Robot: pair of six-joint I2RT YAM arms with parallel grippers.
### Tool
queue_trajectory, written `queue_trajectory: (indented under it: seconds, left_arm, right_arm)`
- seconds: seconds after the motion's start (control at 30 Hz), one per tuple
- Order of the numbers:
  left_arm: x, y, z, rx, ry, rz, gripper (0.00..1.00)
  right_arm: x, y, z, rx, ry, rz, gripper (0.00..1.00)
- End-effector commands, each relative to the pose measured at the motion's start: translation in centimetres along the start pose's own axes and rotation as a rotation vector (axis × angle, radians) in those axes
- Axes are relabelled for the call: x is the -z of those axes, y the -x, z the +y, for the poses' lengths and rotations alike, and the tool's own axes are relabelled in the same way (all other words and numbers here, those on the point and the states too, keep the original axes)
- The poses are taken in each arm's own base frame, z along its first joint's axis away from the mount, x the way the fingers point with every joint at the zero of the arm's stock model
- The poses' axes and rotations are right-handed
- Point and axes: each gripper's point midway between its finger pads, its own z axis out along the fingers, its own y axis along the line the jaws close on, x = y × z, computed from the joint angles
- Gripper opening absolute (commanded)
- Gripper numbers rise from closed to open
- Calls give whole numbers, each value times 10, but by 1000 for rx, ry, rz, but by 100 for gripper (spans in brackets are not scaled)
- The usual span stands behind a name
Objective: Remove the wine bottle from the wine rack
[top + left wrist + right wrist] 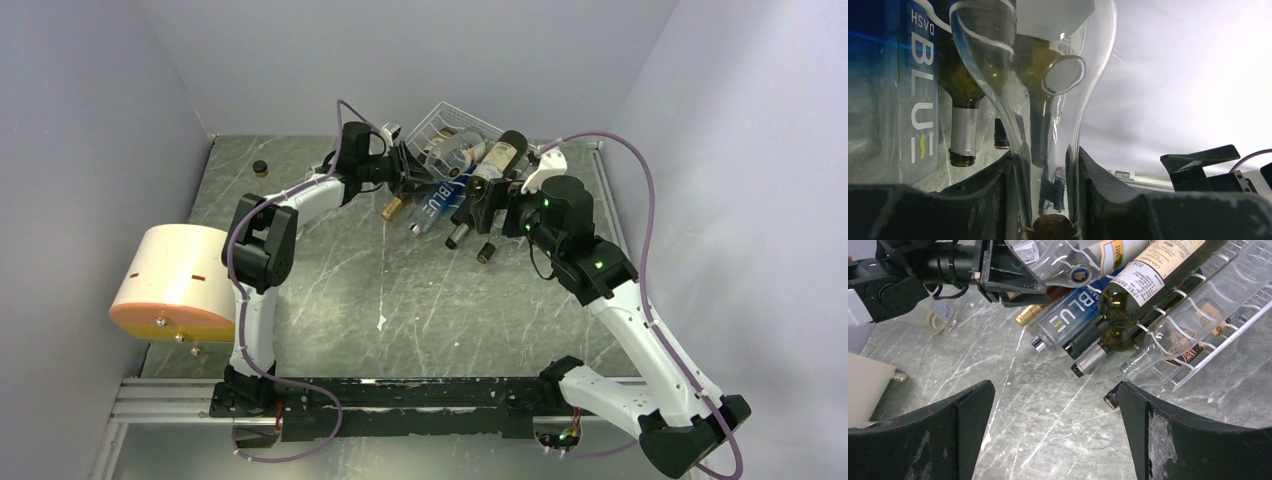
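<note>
Left gripper (1047,175) pinching the clear glass wine bottle (1048,75) by its neck.
Its black fingers are clamping the slim, corked neck; the smooth transparent bottle is lying among dark glass bottles at the tilted white wire wine rack (450,115) on the veined grey table (400,290). The right gripper (1053,390) is gaping wide, holding nothing.

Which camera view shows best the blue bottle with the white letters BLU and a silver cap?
The right wrist view: the blue bottle with white lettering shows there from silver cap to label. The left wrist view gives only a close strip of its lettered side; the top external view shows it small.
</note>
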Motion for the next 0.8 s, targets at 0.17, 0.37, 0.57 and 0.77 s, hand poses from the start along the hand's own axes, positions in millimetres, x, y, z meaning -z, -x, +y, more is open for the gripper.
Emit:
queue_trajectory:
  seconds: [0.17, 0.37, 0.57, 0.77]
  left_arm:
    - [34, 7, -110, -324, -242, -62, 7]
    - [47, 12, -112, -271, -283, -85, 7]
    - [63, 14, -116, -238, -317, -113, 7]
    - [83, 14, -126, -253, -325, -131, 7]
  right_arm:
    - [-22, 2, 8, -35, 17, 12, 100]
    - [-55, -3, 17, -36, 32, 83, 100]
    - [-76, -3, 28, -53, 77, 94, 100]
    - [-89, -5, 36, -70, 110, 108, 100]
